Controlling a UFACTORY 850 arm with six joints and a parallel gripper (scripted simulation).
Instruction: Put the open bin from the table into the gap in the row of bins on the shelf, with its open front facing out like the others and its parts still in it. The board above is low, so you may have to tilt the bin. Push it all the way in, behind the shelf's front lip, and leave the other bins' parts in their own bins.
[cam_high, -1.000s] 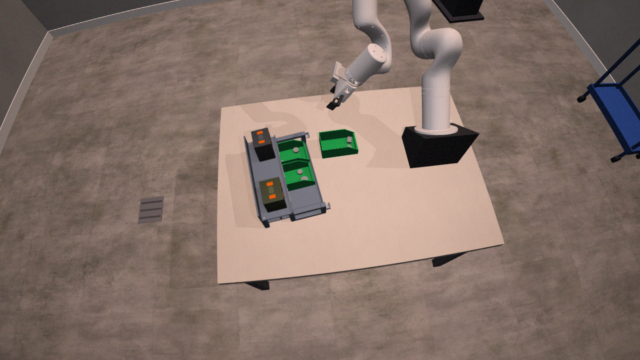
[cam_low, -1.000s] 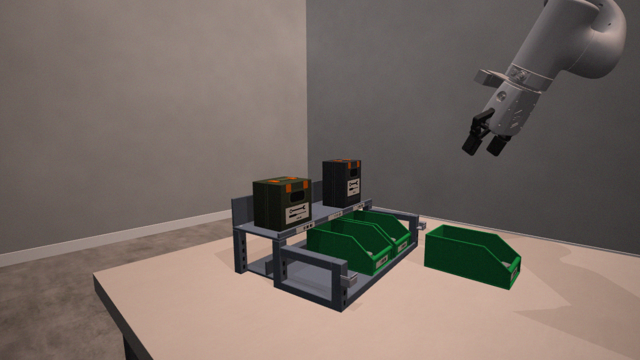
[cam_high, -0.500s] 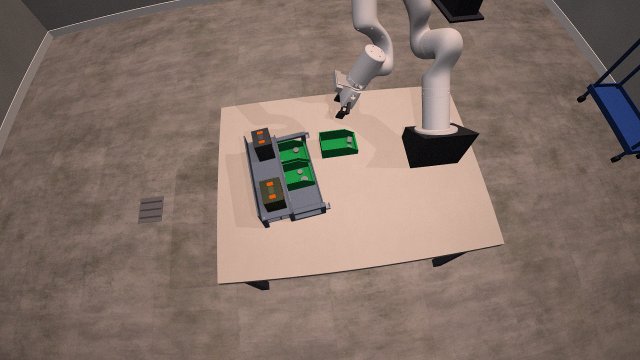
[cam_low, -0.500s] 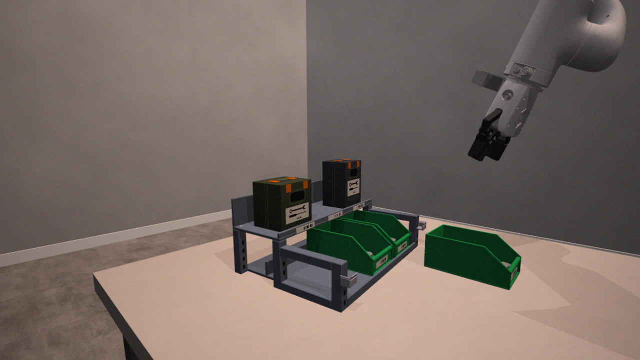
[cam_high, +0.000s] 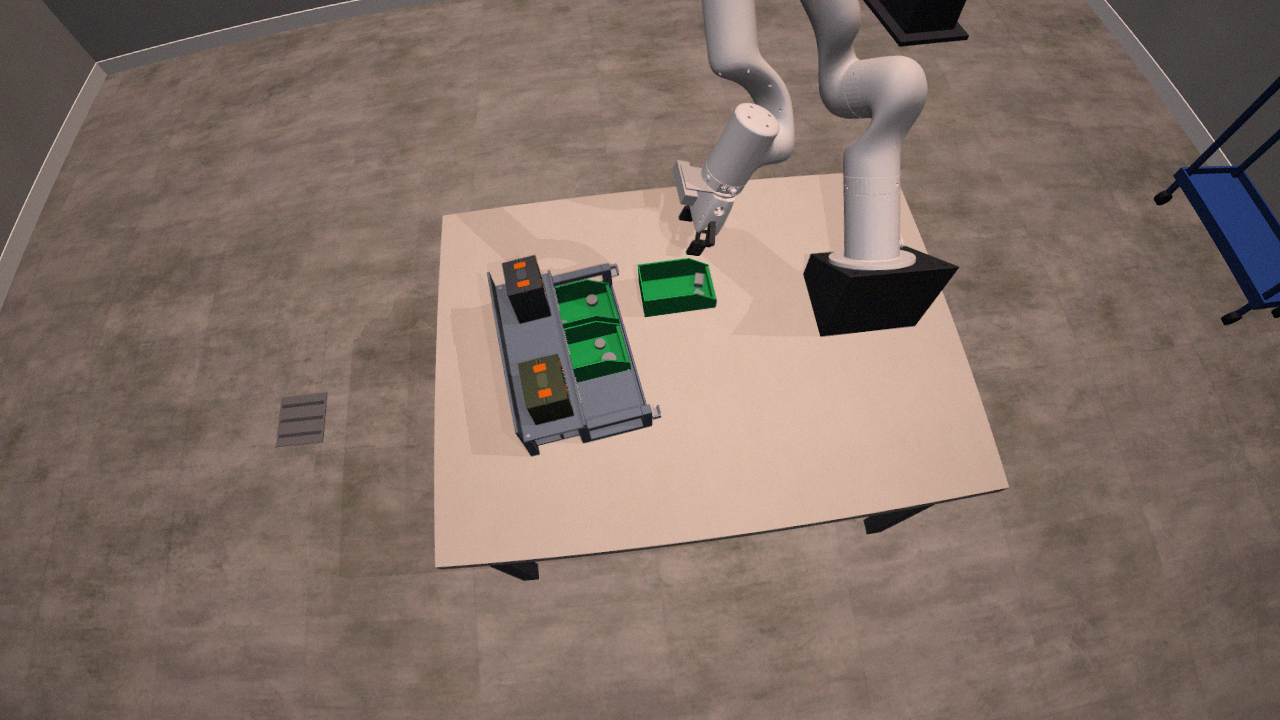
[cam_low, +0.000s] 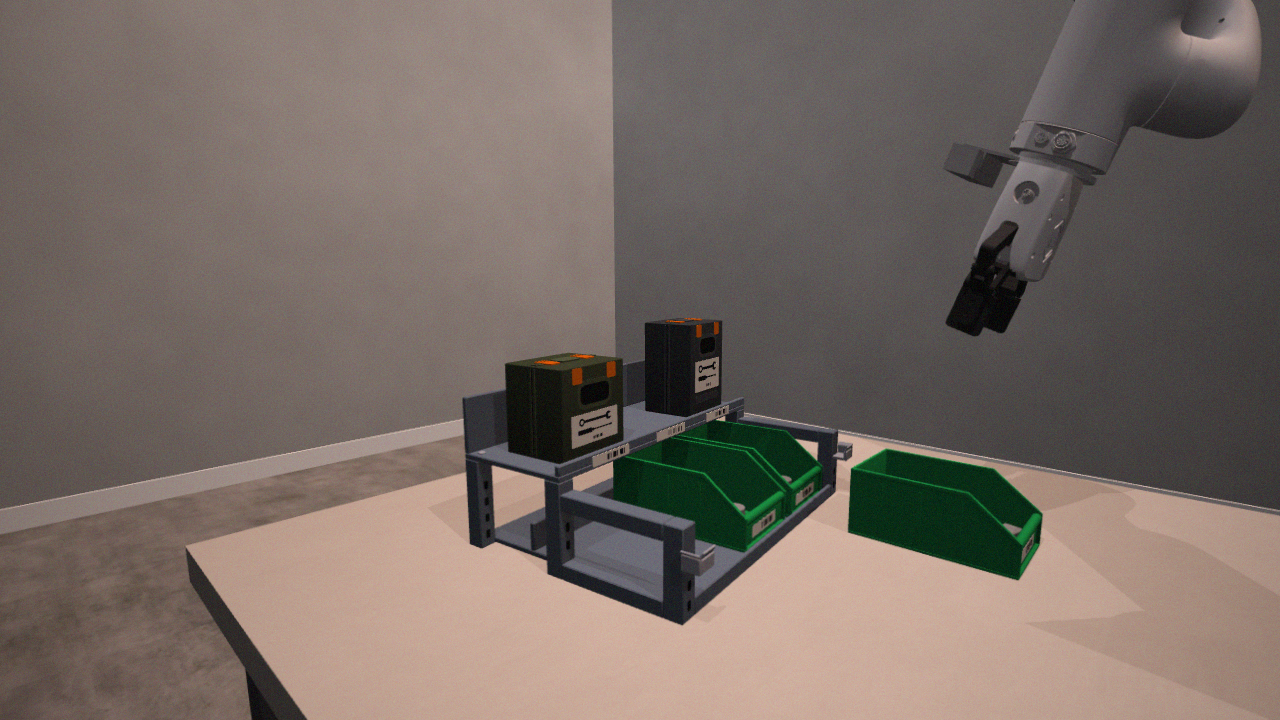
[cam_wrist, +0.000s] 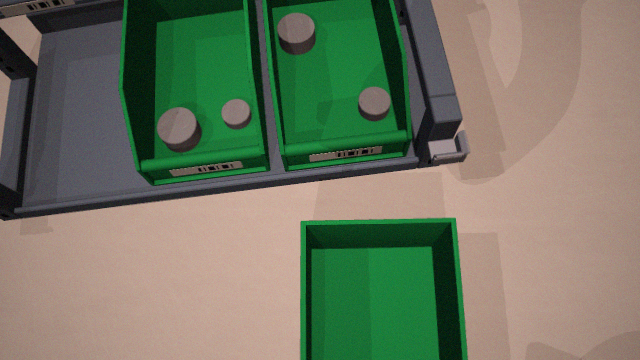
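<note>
Gripper (cam_high: 700, 246) (cam_low: 984, 324): open and empty, above our loose bin.
Loose bin (cam_high: 671, 291) (cam_low: 930, 528) (cam_wrist: 400, 300): upright on the table, right of the shelf (cam_high: 528, 340) (cam_low: 626, 513) (cam_wrist: 435, 75), parts (cam_high: 698, 279) (cam_low: 1012, 529) inside.
Shelved bins (cam_high: 601, 368) (cam_low: 680, 501) (cam_wrist: 210, 65): two in place, holding their own parts.
Gap (cam_high: 608, 398) (cam_low: 608, 555) (cam_wrist: 75, 115): near end, unfilled; we judge grasping, tilting, inserting and pushing home all remain.

Upper board (cam_high: 529, 344) (cam_low: 640, 420) roofs rear of gap (cam_high: 610, 394) (cam_low: 617, 553) (cam_wrist: 75, 115); front open above.
</note>
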